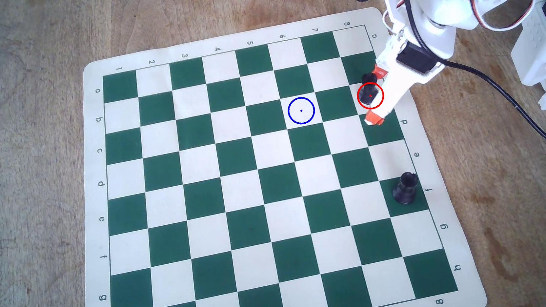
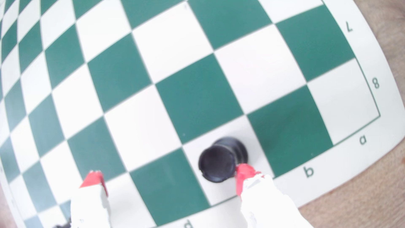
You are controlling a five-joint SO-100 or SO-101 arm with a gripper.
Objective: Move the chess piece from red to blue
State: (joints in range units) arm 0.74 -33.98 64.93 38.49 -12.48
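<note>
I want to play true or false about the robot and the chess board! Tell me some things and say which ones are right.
1. The chess piece stands in the red circle. True.
2. The gripper is shut tight on the piece. False: its fingers are spread wide, one on each side of the piece.
3. The blue circle has a piece in it. False: it is empty.
4. Another black rook stands further along the same edge of the board. True.

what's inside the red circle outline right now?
In the overhead view the red circle outline rings the small black chess piece, which stands between the open gripper fingers. The white arm covers the circle's right edge and the board beneath.
</note>
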